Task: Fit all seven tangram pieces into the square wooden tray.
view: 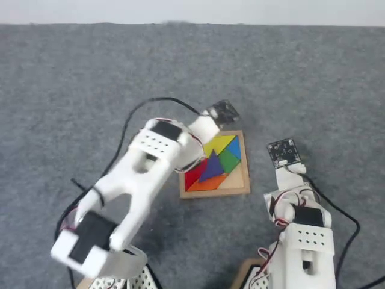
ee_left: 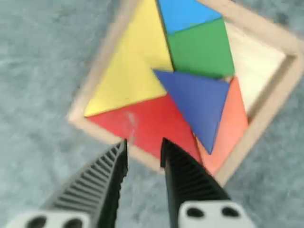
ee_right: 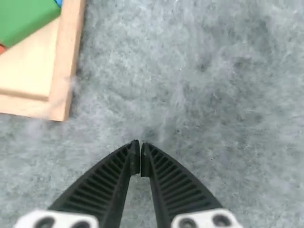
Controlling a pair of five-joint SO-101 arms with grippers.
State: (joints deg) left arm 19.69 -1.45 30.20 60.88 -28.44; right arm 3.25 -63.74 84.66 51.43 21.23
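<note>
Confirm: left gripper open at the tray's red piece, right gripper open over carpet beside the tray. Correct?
One error: the right gripper is shut, not open; the right wrist view shows its fingertips together. The rest holds: the left gripper is open at the red piece in the tray, and the right one is over carpet beside the tray.

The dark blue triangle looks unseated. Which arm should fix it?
Left: the left claw is open at the tray, near the triangle. The right claw is shut over carpet beside the tray.
</note>
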